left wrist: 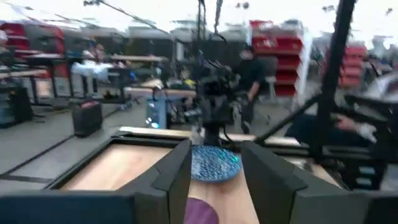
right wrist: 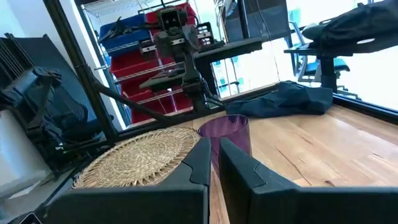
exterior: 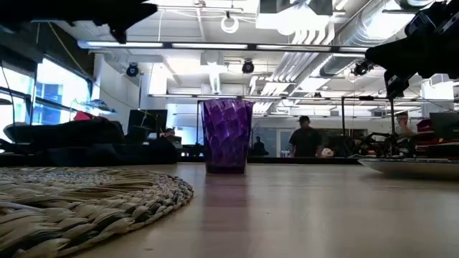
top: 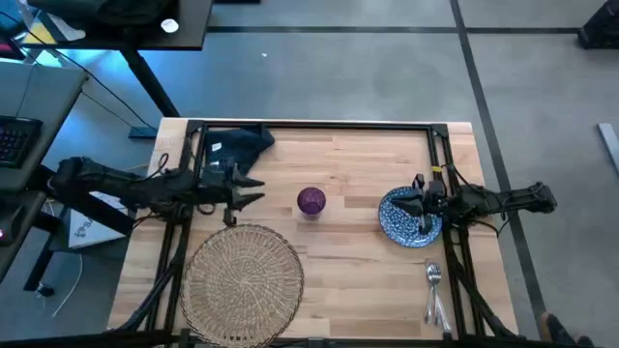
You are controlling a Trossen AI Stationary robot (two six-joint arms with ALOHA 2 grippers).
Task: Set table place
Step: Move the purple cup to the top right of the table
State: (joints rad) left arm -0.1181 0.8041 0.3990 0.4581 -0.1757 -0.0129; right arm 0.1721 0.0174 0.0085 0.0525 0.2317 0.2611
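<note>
Right gripper (top: 404, 205) was over the plate (top: 397, 225) on the table's right side, fingers nearly together with only a thin slit between them in the right wrist view (right wrist: 213, 163); nothing seen between them. Whether they touched the plate, could not tell. Left gripper (top: 253, 190) hung above the table (top: 348, 275) left of centre, fingers (left wrist: 174, 177) apart, nothing held, pointed across at the cup and plate.

Near to far, high view:
- Mat (top: 243, 282) lay at the near left edge, flat, bare.
- Cutlery (top: 434, 290) lay near the right front edge, just in front of the plate, apart from it. Could not tell the pieces apart.
- Plate sat right of centre, partly under the right gripper.
- Cup (top: 310, 201) stood upright mid-table, between the two grippers, beyond the mat, clear of it and of the plate.
- Napkin (top: 235, 145) lay crumpled at the far left corner, behind the left gripper.

Low view: mat (exterior: 79, 204) filled the near left, cup (exterior: 227, 136) upright behind it, plate rim (exterior: 412, 166) at the right edge with the right arm above it. A person (exterior: 306, 137) stood in the room far behind the table.
</note>
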